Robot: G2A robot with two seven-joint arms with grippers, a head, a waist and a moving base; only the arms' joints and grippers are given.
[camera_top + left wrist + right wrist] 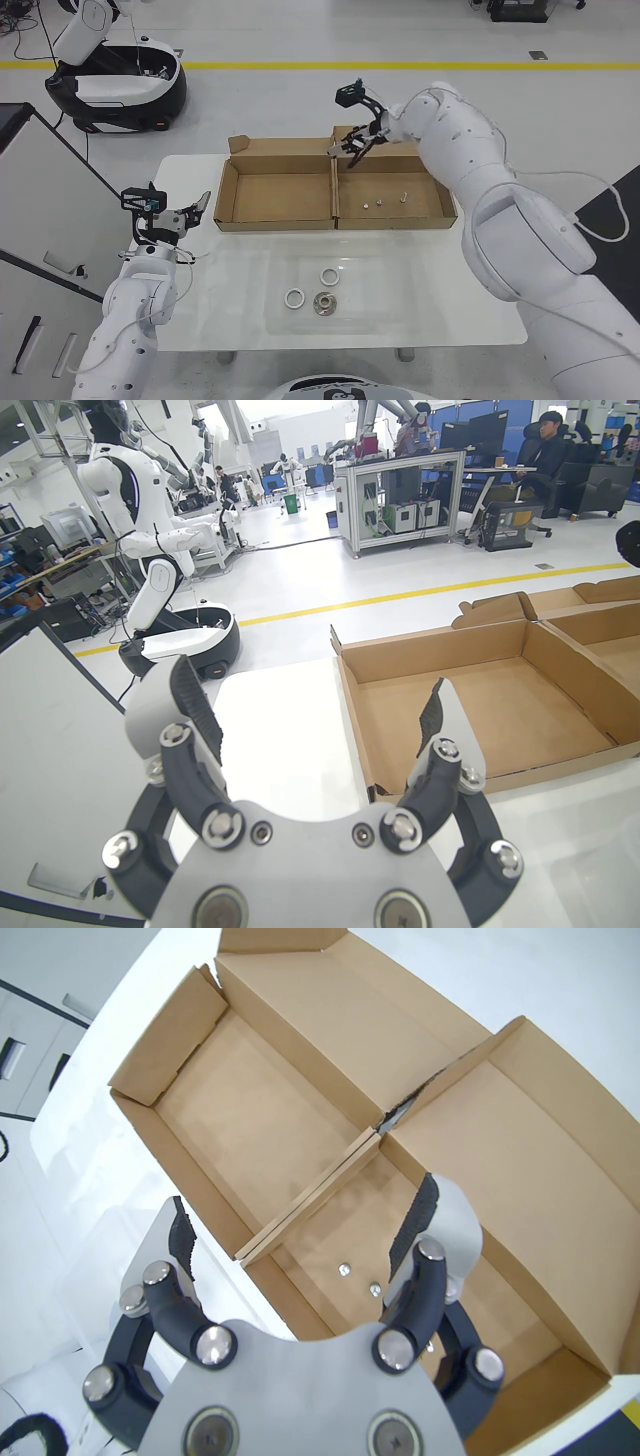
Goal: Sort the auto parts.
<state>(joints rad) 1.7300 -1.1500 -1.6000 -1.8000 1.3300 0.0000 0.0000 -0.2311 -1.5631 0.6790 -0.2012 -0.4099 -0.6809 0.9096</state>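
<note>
Behind the white tabletop (230, 300) there's a yellow floor line (300, 66) running across the pale floor. Another white humanoid robot (135, 525) stands on a black-and-white wheeled base (120, 90) parked by that line. Farther back sit a metal equipment rack (400, 495), a green bin (290, 504) and some dark monitors (482, 432). A white panel (40, 190) with a dark frame stands beside the tabletop.

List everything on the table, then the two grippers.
Table: one, white, under everything.
Left box: one, brown cardboard, far half of the table.
Right box: one, brown cardboard, side by side with the left box.
Bolts: three, silvery, on the right box's floor.
Rings: two, white, near half of the table.
Round part: one, grey metal, beside the rings.
Left gripper: open, black pads, off the left box's outer end.
Right gripper: open, black pads, above the right box.
</note>
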